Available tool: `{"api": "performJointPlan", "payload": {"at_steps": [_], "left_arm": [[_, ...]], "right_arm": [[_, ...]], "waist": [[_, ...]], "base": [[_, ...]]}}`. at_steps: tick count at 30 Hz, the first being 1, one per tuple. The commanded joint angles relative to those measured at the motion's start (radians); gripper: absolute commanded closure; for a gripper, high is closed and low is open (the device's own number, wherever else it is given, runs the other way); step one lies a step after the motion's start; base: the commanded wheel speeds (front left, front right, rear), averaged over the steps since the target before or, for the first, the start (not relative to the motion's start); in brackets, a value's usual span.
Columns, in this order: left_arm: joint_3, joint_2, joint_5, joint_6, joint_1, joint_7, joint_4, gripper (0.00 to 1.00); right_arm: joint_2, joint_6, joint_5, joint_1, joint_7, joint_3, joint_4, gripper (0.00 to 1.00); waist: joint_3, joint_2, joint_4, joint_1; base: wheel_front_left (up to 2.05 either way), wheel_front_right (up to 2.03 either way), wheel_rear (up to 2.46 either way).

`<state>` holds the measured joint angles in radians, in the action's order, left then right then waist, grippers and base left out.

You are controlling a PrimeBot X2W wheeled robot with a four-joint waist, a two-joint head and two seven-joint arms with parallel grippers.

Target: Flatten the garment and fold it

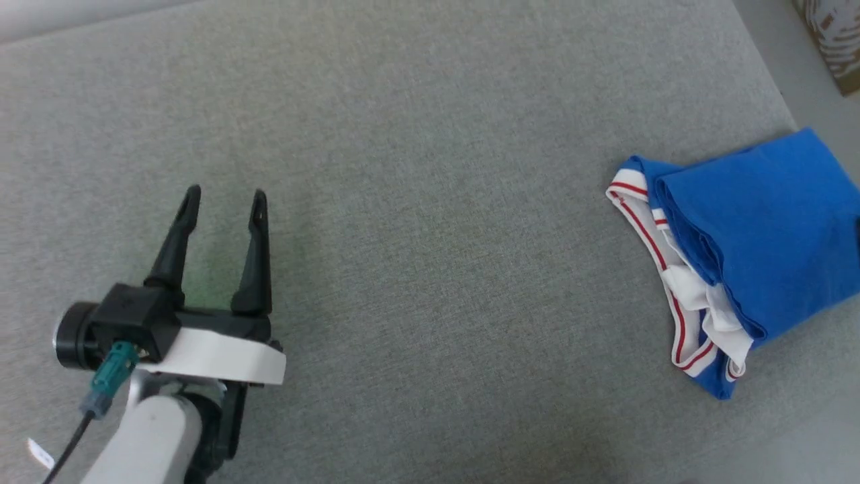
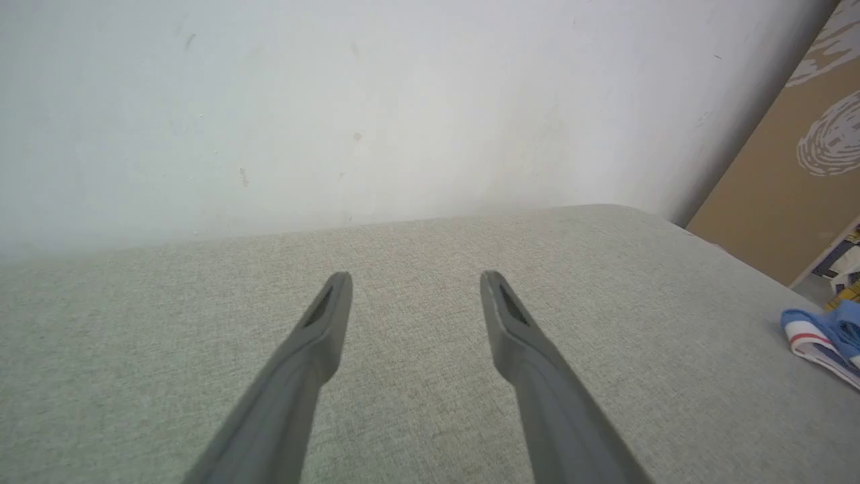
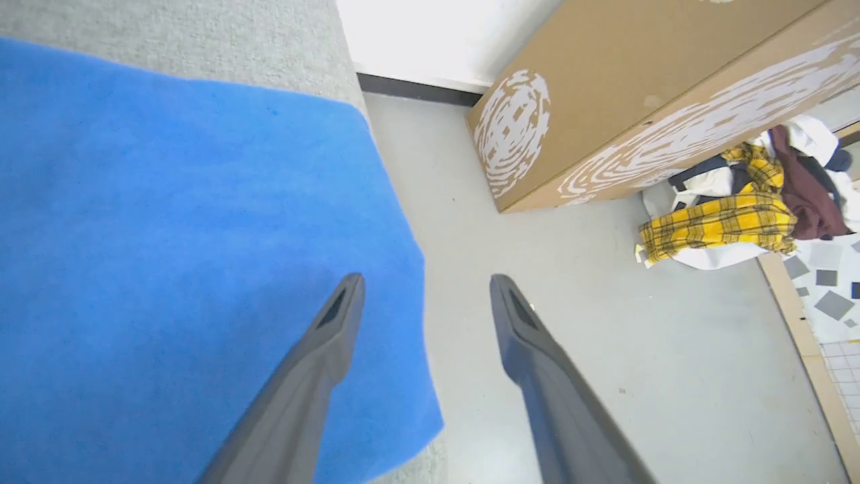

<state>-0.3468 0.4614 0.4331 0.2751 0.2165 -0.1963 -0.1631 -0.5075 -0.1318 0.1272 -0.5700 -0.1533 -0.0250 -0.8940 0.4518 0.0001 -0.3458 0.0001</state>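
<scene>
Left end effector (image 1: 226,195): lower left of the head view, above the counter (image 1: 437,202). Two dark fingers spread wide, nothing between them, nothing held. In its own wrist view the left end effector (image 2: 416,277) points over bare grey fabric toward a pale wall (image 2: 336,101).

Counter: grey woven covering, broad and flat. Its far edge meets the wall in the left wrist view.

Garment (image 1: 759,228): bright blue T-shirt, folded into a compact bundle, lying near the counter's right edge, well apart from the left end effector. Blue panel on top; white cloth with red-and-white striped trim shows along its left side. The left wrist view catches a corner of it (image 2: 823,336) at far right.

Right end effector (image 3: 428,279): seen in its own wrist view, fingers parted wide, gripping nothing. One finger lies over the garment's blue cloth (image 3: 168,235), the other over the grey floor (image 3: 537,255) beyond the counter edge. Contact with the cloth cannot be told.

Cardboard box (image 3: 638,87): brown, white swirl print, standing on the floor.

Heap of clothes (image 3: 732,208): yellow plaid, white and dark red, beside the box.
</scene>
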Motion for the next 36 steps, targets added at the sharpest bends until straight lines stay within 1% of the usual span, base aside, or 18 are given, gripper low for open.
{"api": "performJointPlan", "payload": {"at_steps": [1, 5, 7, 12, 15, 17, 21, 23, 24, 29, 33, 36], "left_arm": [[0.003, -0.012, 0.009, 0.008, -0.022, -0.014, 0.013, 0.00], [0.005, -0.039, 0.026, 0.012, -0.056, -0.033, 0.038, 0.00], [0.009, -0.052, 0.033, 0.016, -0.075, -0.042, 0.050, 0.00], [0.023, -0.081, 0.047, 0.019, -0.121, -0.056, 0.074, 0.00], [0.021, -0.097, 0.049, 0.010, -0.135, -0.060, 0.088, 0.00], [0.023, -0.103, 0.050, 0.007, -0.144, -0.062, 0.095, 0.00], [0.028, -0.105, 0.050, 0.000, -0.165, -0.063, 0.115, 0.00], [0.032, -0.101, 0.050, -0.002, -0.181, -0.064, 0.125, 0.00], [0.032, -0.101, 0.050, -0.002, -0.181, -0.064, 0.125, 0.00], [0.046, -0.076, 0.047, -0.003, -0.232, -0.064, 0.157, 0.00], [0.062, -0.051, 0.046, -0.004, -0.275, -0.065, 0.176, 0.00], [0.074, -0.043, 0.055, -0.009, -0.308, -0.065, 0.183, 0.00]], "right_arm": [[0.005, 0.001, -0.032, 0.035, -0.029, 0.034, -0.005, 0.00], [0.042, 0.001, -0.090, 0.140, -0.056, 0.081, 0.046, 0.00], [0.080, 0.001, -0.082, 0.199, -0.061, 0.099, 0.098, 0.00], [0.189, 0.001, -0.060, 0.341, -0.054, 0.101, 0.325, 0.00], [0.255, 0.001, -0.053, 0.408, -0.015, 0.096, 0.480, 0.00], [0.284, 0.001, -0.043, 0.436, 0.008, 0.076, 0.567, 0.00], [0.337, 0.001, -0.020, 0.475, 0.051, 0.019, 0.700, 0.00], [0.361, 0.001, -0.016, 0.485, 0.057, -0.001, 0.744, 0.00], [0.361, 0.001, -0.016, 0.485, 0.057, -0.001, 0.744, 0.00], [0.423, 0.001, -0.001, 0.523, 0.055, -0.018, 0.814, 0.00], [0.446, 0.001, 0.003, 0.583, 0.041, -0.014, 0.864, 0.00], [0.453, 0.001, 0.004, 0.636, 0.045, -0.009, 0.906, 0.00]], "waist": [[-0.059, -0.0001, 0.034, -0.0001], [-0.124, -0.0001, 0.069, -0.0001], [-0.157, -0.0001, 0.089, -0.0001], [-0.237, -0.0001, 0.147, -0.0001], [-0.276, -0.0001, 0.196, -0.0001], [-0.294, -0.0001, 0.222, -0.0001], [-0.338, -0.0001, 0.278, -0.0001], [-0.360, -0.0001, 0.299, -0.0001], [-0.360, -0.0001, 0.299, -0.0001], [-0.406, -0.0001, 0.331, -0.0001], [-0.441, -0.0001, 0.336, -0.0001], [-0.459, -0.0001, 0.328, -0.0001]], "base": [[0.00, 0.00, 0.00], [0.00, 0.00, 0.00], [0.00, 0.00, 0.00], [0.00, 0.00, 0.00], [0.00, 0.00, 0.00], [0.00, 0.00, 0.00], [0.00, 0.00, 0.00], [0.00, 0.00, 0.00], [0.00, 0.00, 0.00], [0.00, 0.00, 0.00], [0.00, 0.00, 0.00], [0.00, 0.00, 0.00]]}}
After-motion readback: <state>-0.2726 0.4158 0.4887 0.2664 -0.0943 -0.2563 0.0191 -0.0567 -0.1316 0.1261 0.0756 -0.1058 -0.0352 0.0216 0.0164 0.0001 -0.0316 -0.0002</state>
